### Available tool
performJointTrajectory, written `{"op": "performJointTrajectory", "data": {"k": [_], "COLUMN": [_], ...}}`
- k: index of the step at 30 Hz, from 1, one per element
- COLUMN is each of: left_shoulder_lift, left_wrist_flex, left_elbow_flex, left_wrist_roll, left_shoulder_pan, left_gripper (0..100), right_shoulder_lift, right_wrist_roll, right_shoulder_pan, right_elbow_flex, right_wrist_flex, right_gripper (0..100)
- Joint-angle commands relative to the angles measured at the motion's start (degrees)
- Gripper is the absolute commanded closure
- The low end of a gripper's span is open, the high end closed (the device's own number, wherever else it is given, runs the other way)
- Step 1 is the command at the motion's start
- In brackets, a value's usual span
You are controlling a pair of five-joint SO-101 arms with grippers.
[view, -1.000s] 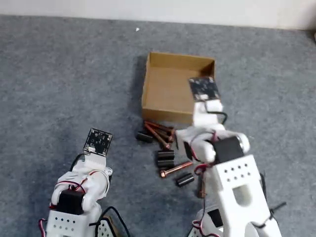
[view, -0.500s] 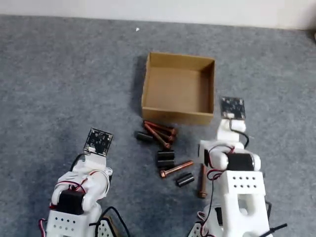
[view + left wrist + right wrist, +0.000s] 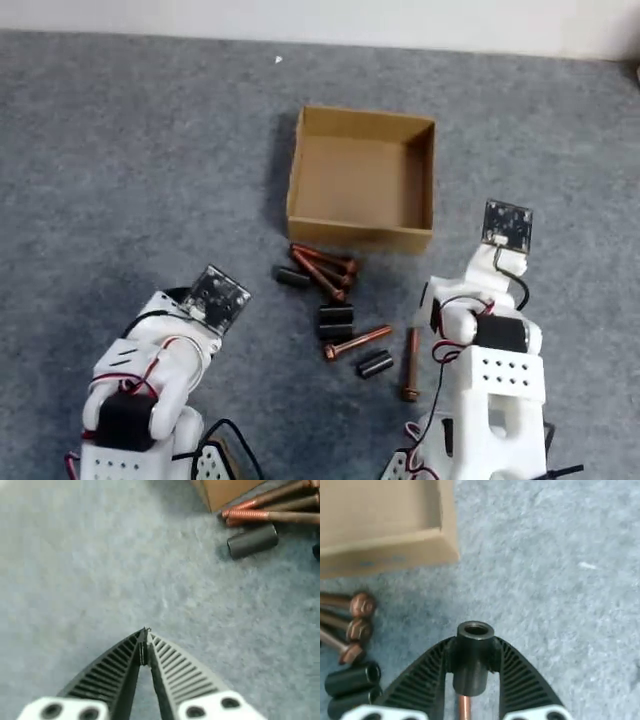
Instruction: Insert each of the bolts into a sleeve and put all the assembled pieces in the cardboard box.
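Right wrist view: our right claw [image 3: 472,647] grips a sleeve [image 3: 472,667], no bolt inside, for the box [image 3: 385,550]; left claw [image 3: 145,636] closed.

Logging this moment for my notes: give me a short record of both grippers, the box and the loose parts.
left gripper: shut, empty, over carpet
right gripper: shut on a sleeve, near the box corner
box: empty
bolts: loose on the carpet before the box
other sleeves: loose among the bolts
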Motion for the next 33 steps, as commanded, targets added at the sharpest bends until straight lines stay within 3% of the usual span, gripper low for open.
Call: {"op": "performJointTrajectory", "data": {"k": [1, 6, 11, 15, 25, 33], "left_shoulder_lift": [-0.13, 12.0, 32.75, 47.16, 74.07, 91.47], "left_wrist_flex": [-1.14, -1.14, -1.05, -1.58, -13.71, -21.27], "left_elbow_flex": [-7.69, -15.34, -26.24, -32.75, -41.8, -49.89], "left_wrist_roll": [-3.6, -3.69, -8.62, -12.48, -17.93, -18.73], "left_shoulder_pan": [-0.31, 0.92, 10.24, 15.6, 23.43, 25.71], "left_gripper": [98, 93, 93, 86, 82, 82], "right_shoulder_lift": [-1.27, -1.27, -1.27, -1.27, -1.27, -1.27], "right_wrist_roll": [-0.53, -0.53, -0.53, -2.02, -2.29, -2.2], "right_shoulder_pan": [1.01, 1.1, 1.54, 4.53, 5.41, 5.41], "right_elbow_flex": [-0.22, -0.22, -0.4, -0.57, -0.57, -0.57], "right_wrist_flex": [-2.51, -2.59, -2.59, -2.59, -2.59, -2.59], "right_gripper": [99.5, 99.5, 99.5, 99.5, 99.5, 99.5]}}
